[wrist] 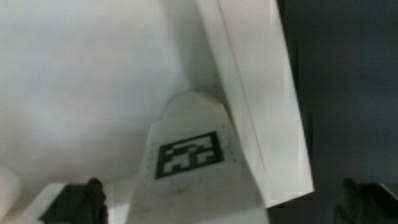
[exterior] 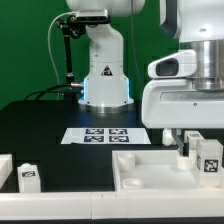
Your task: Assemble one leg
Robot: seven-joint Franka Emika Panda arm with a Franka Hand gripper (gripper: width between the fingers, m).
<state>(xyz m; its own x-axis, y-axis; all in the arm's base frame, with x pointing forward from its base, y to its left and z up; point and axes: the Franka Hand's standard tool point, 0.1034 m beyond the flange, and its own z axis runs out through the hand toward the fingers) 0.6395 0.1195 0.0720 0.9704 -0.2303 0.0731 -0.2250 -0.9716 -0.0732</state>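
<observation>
In the wrist view a leg (wrist: 191, 150), a white stubby peg with a black-and-white tag, lies between my gripper's (wrist: 221, 206) two dark fingertips (wrist: 75, 200), which stand wide apart with a gap on each side of it. It lies against the raised wall of the large white tray-like part (wrist: 249, 90). In the exterior view my gripper (exterior: 198, 148) hangs low over the tray's (exterior: 140, 172) right end, with the tagged leg (exterior: 208, 157) at its fingers. A second leg (exterior: 28, 178) lies at the exterior view's lower left.
The marker board (exterior: 100, 133) lies on the black table behind the tray. The robot base (exterior: 105, 80) stands at the back. Another white part (exterior: 5, 166) sits at the exterior view's left edge.
</observation>
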